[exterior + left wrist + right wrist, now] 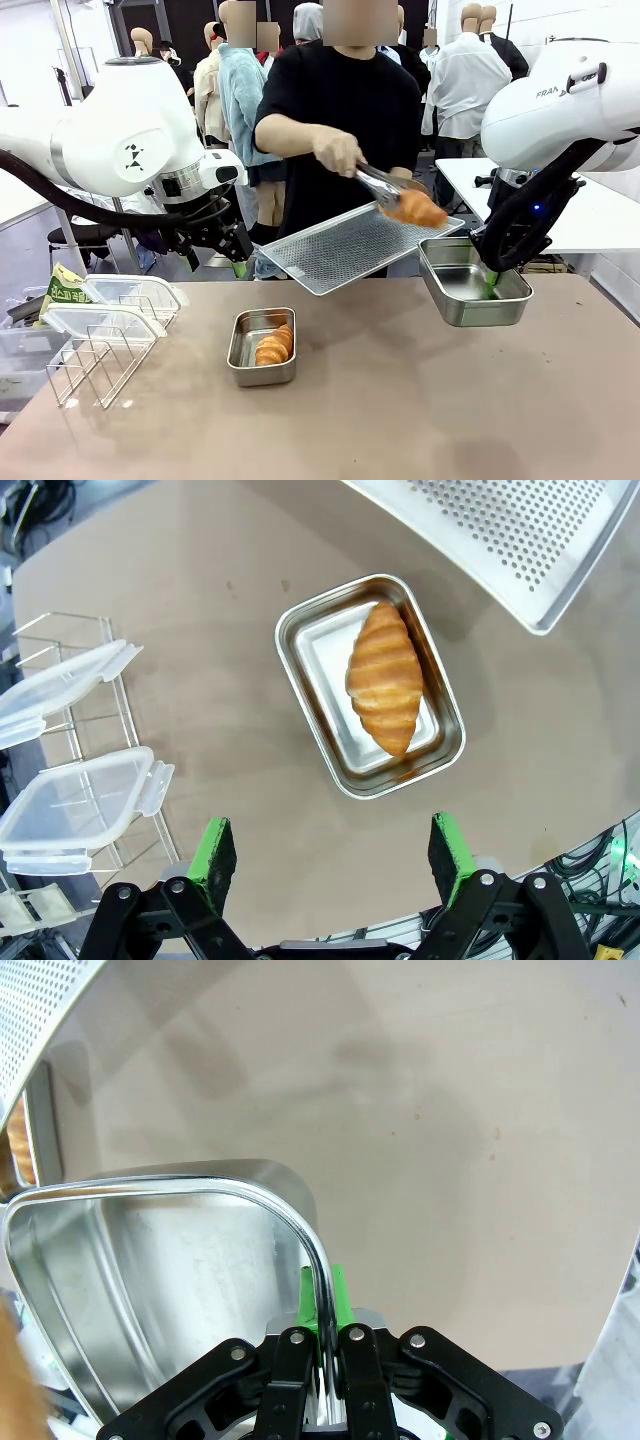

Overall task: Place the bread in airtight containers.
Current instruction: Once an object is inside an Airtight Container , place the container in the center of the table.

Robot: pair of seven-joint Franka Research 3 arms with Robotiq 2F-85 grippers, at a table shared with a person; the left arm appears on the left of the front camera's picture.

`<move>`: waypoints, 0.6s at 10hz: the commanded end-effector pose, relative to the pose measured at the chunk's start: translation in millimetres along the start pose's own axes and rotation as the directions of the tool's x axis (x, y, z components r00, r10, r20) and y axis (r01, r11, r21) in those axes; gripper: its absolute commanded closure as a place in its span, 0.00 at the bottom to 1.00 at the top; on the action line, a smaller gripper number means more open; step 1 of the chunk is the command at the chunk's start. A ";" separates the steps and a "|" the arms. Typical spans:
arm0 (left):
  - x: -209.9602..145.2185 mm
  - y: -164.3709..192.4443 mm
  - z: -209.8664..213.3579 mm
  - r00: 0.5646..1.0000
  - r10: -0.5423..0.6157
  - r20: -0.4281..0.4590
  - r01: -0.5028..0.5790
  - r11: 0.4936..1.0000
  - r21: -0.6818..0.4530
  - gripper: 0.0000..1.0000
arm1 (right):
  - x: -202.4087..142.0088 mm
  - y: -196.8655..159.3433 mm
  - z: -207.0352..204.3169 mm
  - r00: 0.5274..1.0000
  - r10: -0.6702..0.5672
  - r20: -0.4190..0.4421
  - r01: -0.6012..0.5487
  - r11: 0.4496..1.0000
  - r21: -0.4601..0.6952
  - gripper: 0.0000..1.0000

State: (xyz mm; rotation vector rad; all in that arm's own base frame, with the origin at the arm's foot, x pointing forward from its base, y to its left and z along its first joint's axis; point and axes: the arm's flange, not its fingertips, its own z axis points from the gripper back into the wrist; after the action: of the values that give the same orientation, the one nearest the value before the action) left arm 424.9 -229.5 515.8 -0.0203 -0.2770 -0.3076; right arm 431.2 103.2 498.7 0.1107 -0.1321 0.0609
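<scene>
Bread is in two places. One croissant lies in the steel tub that stands on the desk, near its middle. The left gripper hovers above this tub, with its jaws wide apart and holding nothing. The second croissant is gripped in metal tongs in the person's hand. It is over the right end of a tilted perforated tray and just above the empty tub. The right gripper holds this empty tub in the air, off the desk, with its jaws clamped on the rim. At the left side of the desk two translucent lids rest in a wire rack, well apart from both tubs.
</scene>
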 end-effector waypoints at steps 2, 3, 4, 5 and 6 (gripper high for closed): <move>1.9 0.9 0.9 1.000 0.002 0.002 -0.002 1.000 0.000 0.00 | -1.0 1.2 1.3 1.000 0.004 0.005 -0.004 1.000 0.001 1.00; 1.9 0.9 0.9 1.000 0.002 0.002 -0.002 1.000 0.000 0.00 | -1.0 1.2 1.3 1.000 0.004 0.005 -0.004 1.000 0.001 1.00; 1.9 0.9 0.9 1.000 0.002 0.002 -0.002 1.000 0.000 0.00 | -1.0 1.2 1.3 1.000 0.004 0.005 -0.004 1.000 0.001 1.00; 1.9 0.9 0.9 1.000 0.002 0.002 -0.002 1.000 0.000 0.00 | -1.0 1.2 1.3 1.000 0.004 0.005 -0.004 1.000 0.001 1.00; 1.9 0.9 0.9 1.000 0.002 0.002 -0.002 1.000 0.000 0.00 | -1.0 1.2 1.3 1.000 0.004 0.005 -0.004 1.000 0.001 1.00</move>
State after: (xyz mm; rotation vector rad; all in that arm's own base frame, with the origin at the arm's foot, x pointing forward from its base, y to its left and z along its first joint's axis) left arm 424.9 -229.5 515.8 -0.0203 -0.2770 -0.3076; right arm 431.1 103.2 498.5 0.1106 -0.1313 0.0609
